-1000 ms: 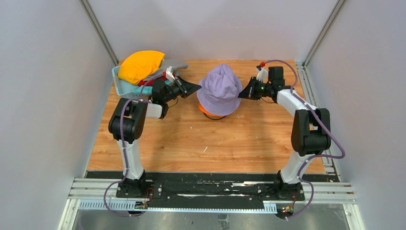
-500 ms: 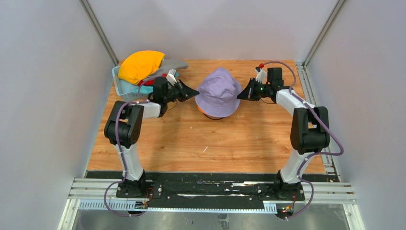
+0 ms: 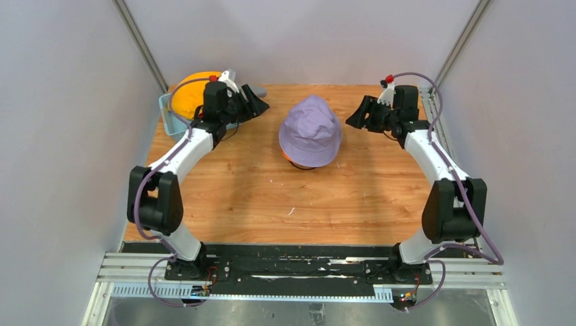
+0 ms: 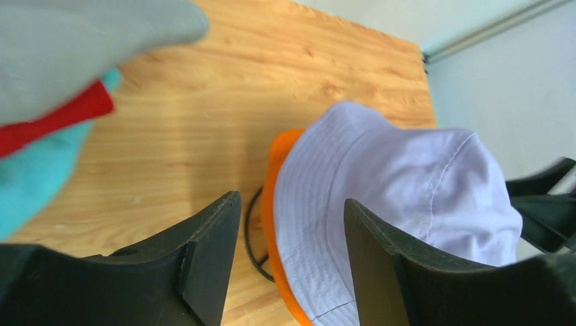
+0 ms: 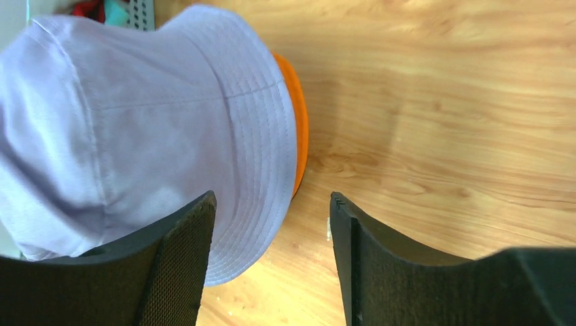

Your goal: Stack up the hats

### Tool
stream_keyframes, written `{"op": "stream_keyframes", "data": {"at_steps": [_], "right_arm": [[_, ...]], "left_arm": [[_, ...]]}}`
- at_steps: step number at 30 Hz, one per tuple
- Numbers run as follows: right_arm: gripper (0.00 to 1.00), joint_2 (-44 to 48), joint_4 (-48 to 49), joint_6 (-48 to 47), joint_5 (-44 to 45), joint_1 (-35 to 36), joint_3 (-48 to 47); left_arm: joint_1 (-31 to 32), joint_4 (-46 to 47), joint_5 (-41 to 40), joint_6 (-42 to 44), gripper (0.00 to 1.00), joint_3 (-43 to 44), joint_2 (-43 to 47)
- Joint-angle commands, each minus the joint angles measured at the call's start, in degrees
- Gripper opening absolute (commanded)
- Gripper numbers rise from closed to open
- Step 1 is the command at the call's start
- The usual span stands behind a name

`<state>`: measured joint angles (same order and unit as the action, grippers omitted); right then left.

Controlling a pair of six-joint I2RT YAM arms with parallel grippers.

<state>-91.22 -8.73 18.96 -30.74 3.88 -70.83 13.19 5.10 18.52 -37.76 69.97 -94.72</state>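
A lavender hat sits over an orange hat mid-table; only the orange brim shows beneath it. Under both, a black wire stand peeks out. My left gripper is open to the left of the stack, by the basket, holding nothing. My right gripper is open to the right of the stack, also holding nothing. The left wrist view has its gripper framing the lavender hat from a distance. The right wrist view shows its gripper apart from the lavender brim.
A light blue basket at the back left holds a yellow hat, a grey hat, a red hat and a teal hat. Grey walls close in on both sides and the back.
Both grippers opened and let go of the lavender hat's brim, then drew back from it. The left one moved toward the basket. The hat settled lower over the orange one.
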Motion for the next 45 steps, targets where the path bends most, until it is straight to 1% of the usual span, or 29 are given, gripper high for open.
{"op": "stream_keyframes", "data": {"at_steps": [1,3,4,8,10,13,19,23,26,36,40,45], "right_arm": [[0.62,4.5,-2.8,-3.2,9.7,-0.3,-2.9],[0.62,5.8,-3.6,-5.3,13.3,1.0,-5.3],[0.63,6.3,-3.7,-6.0,14.7,1.7,-6.3],[0.63,6.9,-1.7,-6.8,16.2,4.1,-9.3],[0.63,6.3,-1.3,-7.3,16.0,5.3,-11.2],[0.63,4.3,-2.6,-8.8,15.4,6.9,-15.2],[0.62,2.0,-4.5,-10.4,14.0,8.4,-19.7],[0.62,1.3,-4.6,-10.8,13.6,8.5,-20.1],[0.62,1.0,-4.7,-10.9,13.5,8.4,-20.0],[0.62,1.2,-4.7,-10.8,13.2,8.5,-19.0],[0.62,1.4,-4.7,-10.6,13.0,8.4,-18.4],[0.62,1.7,-4.6,-10.6,13.2,8.5,-17.9]], "left_arm": [[-0.2,-14.7,-13.9,9.5,0.62,4.4,6.2],[-0.2,-18.6,-20.3,11.8,0.63,7.5,7.5],[-0.3,-20.4,-24.8,12.9,0.65,9.3,7.5],[-0.4,-26.4,-36.7,17.0,0.67,16.1,3.9],[-0.8,-27.5,-40.3,18.4,0.67,18.6,1.2],[-1.8,-28.6,-42.1,19.3,0.67,22.1,-2.9],[-4.6,-29.9,-37.7,18.6,0.67,26.8,-9.9],[-5.8,-26.7,-36.4,19.0,0.67,26.6,-12.1],[-7.0,-23.3,-33.2,18.6,0.67,25.9,-13.7],[-11.9,-16.9,-18.3,17.3,0.67,25.2,-18.5],[-14.4,-10.6,-9.7,17.4,0.67,22.5,-18.8],[-16.3,-11.7,-2.8,19.7,0.66,26.0,-22.9]]}}
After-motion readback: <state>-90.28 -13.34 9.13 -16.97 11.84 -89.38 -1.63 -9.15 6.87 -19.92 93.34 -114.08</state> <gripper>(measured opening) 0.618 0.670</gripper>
